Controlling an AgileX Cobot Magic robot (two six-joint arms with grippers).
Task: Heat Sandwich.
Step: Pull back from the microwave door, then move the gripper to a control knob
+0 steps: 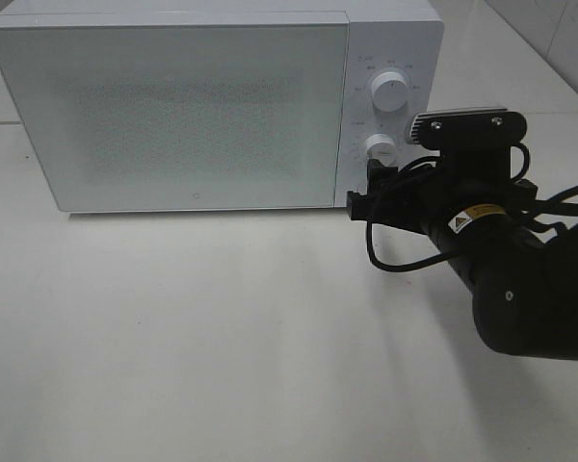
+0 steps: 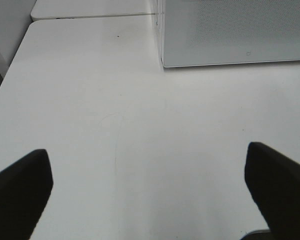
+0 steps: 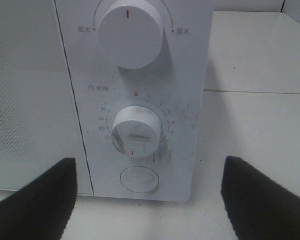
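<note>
The microwave [image 1: 173, 106] stands with its door [image 1: 169, 115] shut, and the sandwich shows in none of the views. It is not on the surface [image 2: 115, 100] in front of the microwave, nor in either pincer. Most likely it is inside, but the frosted door hides the inside, so I cannot tell. The right pincer [image 3: 150, 200] hangs just in front of the microwave's control panel. Its jaws are spread wide with nothing between them, and they are lined up on the timer knob [image 3: 137, 131] without touching it. That knob's red mark sits at its lower edge, away from the printed 0 above it, which suggests the time is already set. The power knob [image 3: 131, 32] above has its mark straight up, and the round button [image 3: 139, 180] is below the timer. The left pincer [image 2: 150, 195] is fully spread and empty, hovering over the bare surface off the microwave's front left corner. By my reading, loading and closing are done. What is left is to confirm the timer, wait out the heating, then open the door and take the sandwich out.
</note>
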